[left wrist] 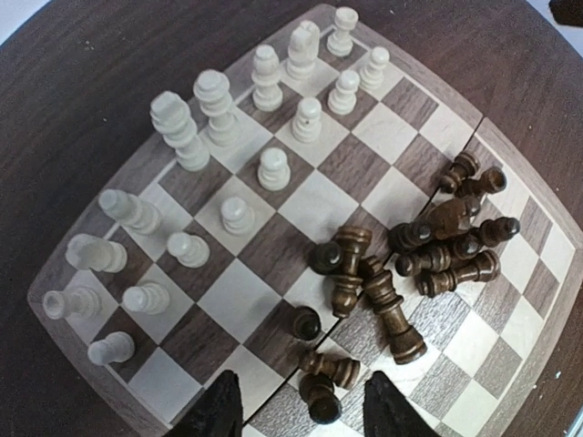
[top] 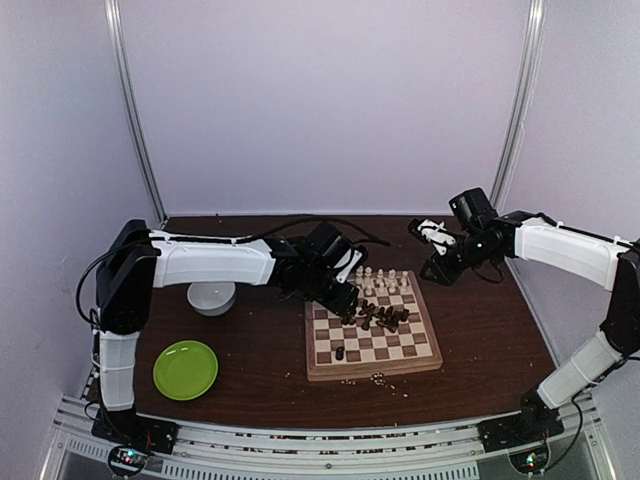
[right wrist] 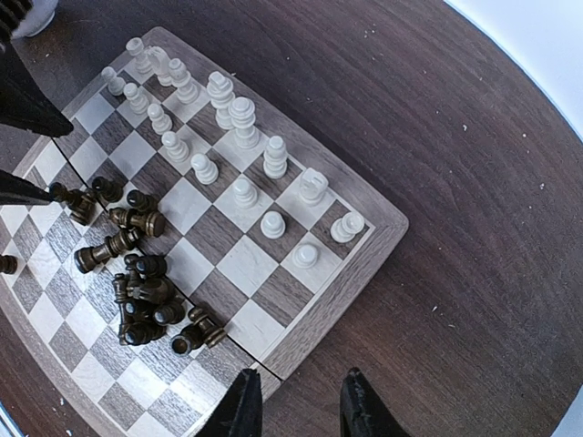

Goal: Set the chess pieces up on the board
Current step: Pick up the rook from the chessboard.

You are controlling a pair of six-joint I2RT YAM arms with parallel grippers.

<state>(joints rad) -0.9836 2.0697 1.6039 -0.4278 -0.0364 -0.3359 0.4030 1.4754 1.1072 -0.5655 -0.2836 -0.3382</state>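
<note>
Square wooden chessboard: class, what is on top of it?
On the chequered wooden chessboard, pale cream chessmen stand upright in two rows along one edge; dark brown chessmen lie mostly toppled in a heap mid-board. Squares beneath that heap are covered.

The board (top: 375, 372) is lying flat, a square wooden chessboard showing a light tan frame around dark brown and cream squares, with a seam running across its middle. The cream pieces (left wrist: 273, 168) are standing upright in two rows along the board's far edge, eight to a row, each sitting on its own square. The dark pieces (left wrist: 348, 278) are crowding together in a loose heap around the board's centre, most of them lying on their sides and touching or overlapping one another, a few standing. One lone dark piece (top: 340, 353) is standing apart from the heap, toward the board's near left corner.
</note>
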